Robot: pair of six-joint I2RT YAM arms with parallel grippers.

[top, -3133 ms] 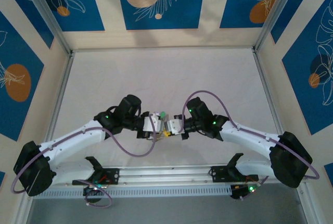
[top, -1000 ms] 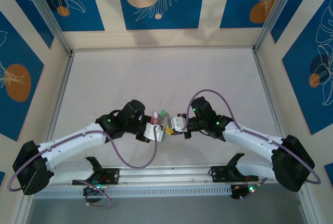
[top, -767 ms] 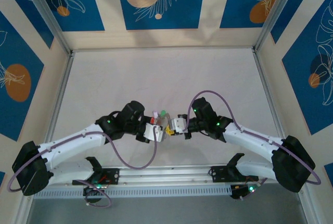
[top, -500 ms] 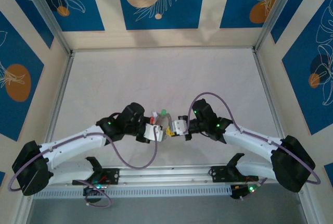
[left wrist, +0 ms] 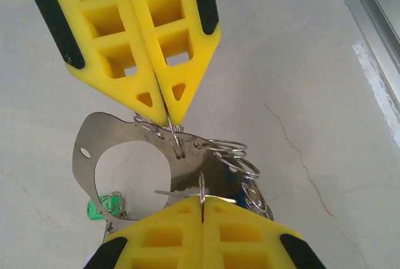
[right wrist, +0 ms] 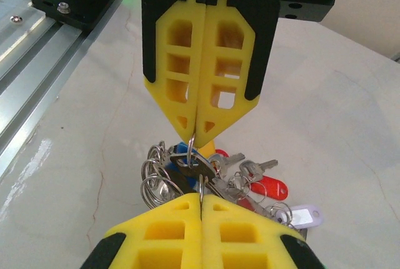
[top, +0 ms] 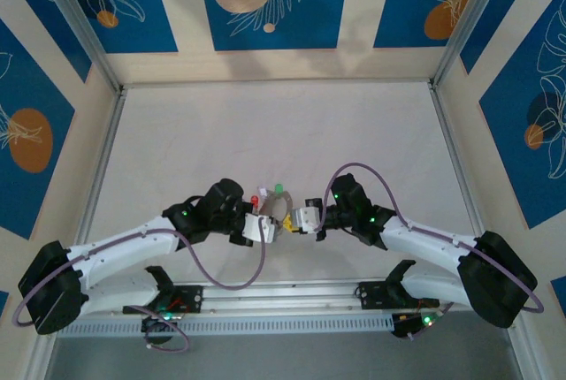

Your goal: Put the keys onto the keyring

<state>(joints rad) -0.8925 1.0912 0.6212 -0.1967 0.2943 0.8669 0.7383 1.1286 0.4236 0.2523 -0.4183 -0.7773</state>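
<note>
Over the table (top: pixel 283 133) | left hand (left wrist: pixel 201 203) clenched | right hand (right wrist: pixel 200 199) clenched | both seemingly nipping the keys (right wrist: pixel 250 172) bunch

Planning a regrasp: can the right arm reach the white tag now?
Probably not as is: the right end effector is shut on the key bunch, the left end effector pinching it opposite. The white tag sits uncovered beside it, but the right would have to let go first.
</note>
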